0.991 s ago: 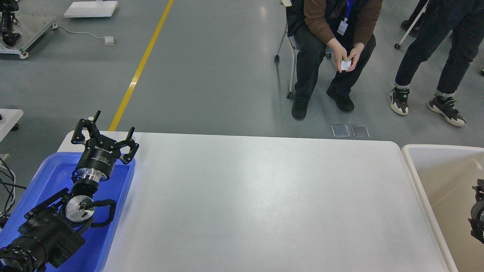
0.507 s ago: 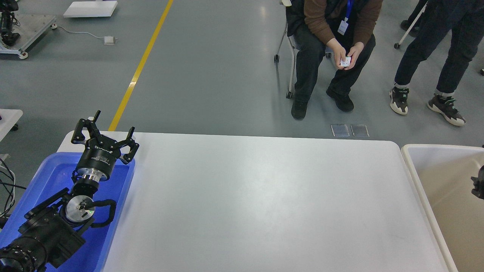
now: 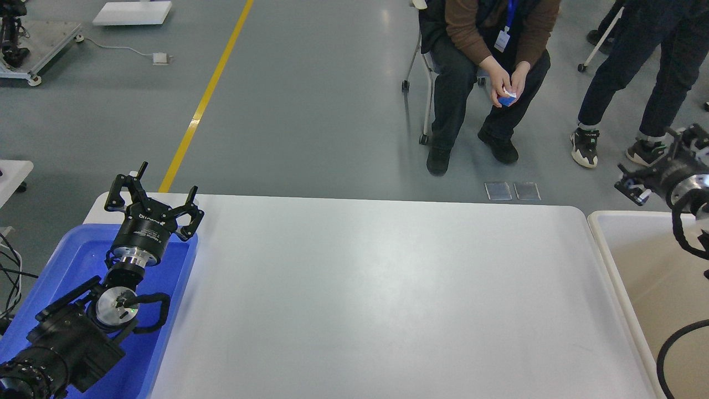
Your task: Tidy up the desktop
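The white desktop (image 3: 376,299) fills the middle of the head view and nothing lies on it. My left gripper (image 3: 154,195) is open and empty, fingers spread, held over the far right corner of the blue tray (image 3: 72,260) at the desktop's left end. My right gripper (image 3: 659,159) is at the right edge of the view, raised above the far rim of the cream-white bin (image 3: 601,233). Its fingers stand apart and hold nothing.
The bin has a beige inside and a black cable (image 3: 673,338) of my right arm hangs over it. A seated person (image 3: 482,72) and a standing person (image 3: 637,83) are on the grey floor beyond the table. A yellow floor line (image 3: 205,100) runs at the far left.
My right arm has risen from low inside the cream-white bin to above its far rim, bringing more of the gripper into view. My left arm has not moved.
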Robot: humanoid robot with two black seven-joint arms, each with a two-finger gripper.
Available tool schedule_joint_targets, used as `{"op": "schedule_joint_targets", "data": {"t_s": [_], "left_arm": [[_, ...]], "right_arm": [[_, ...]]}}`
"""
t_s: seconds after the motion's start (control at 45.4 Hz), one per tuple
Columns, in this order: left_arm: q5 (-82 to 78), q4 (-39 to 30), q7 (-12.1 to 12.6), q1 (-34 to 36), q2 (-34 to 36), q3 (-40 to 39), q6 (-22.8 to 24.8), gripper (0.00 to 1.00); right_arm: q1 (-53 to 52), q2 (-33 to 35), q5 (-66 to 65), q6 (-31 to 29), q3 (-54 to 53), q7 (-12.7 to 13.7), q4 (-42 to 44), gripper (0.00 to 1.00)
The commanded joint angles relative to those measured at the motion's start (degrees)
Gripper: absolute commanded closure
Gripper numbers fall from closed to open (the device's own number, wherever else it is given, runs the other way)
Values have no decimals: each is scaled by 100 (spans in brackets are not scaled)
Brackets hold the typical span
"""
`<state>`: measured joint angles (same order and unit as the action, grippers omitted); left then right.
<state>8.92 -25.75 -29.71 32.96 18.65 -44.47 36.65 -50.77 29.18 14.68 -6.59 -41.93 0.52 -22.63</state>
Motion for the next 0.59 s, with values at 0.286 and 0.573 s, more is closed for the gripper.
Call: {"op": "schedule_joint_targets", "data": {"t_s": [0.286,0.573], "left_arm": [[4,0,-8,0,-2,0,0,0],[-5,0,-8,0,-2,0,0,0]], "right_arm": [[269,-1810,975,-1265,-720,-26,-444,0],[630,-2382,958,-1766,-685,-26,-435,0]]}}
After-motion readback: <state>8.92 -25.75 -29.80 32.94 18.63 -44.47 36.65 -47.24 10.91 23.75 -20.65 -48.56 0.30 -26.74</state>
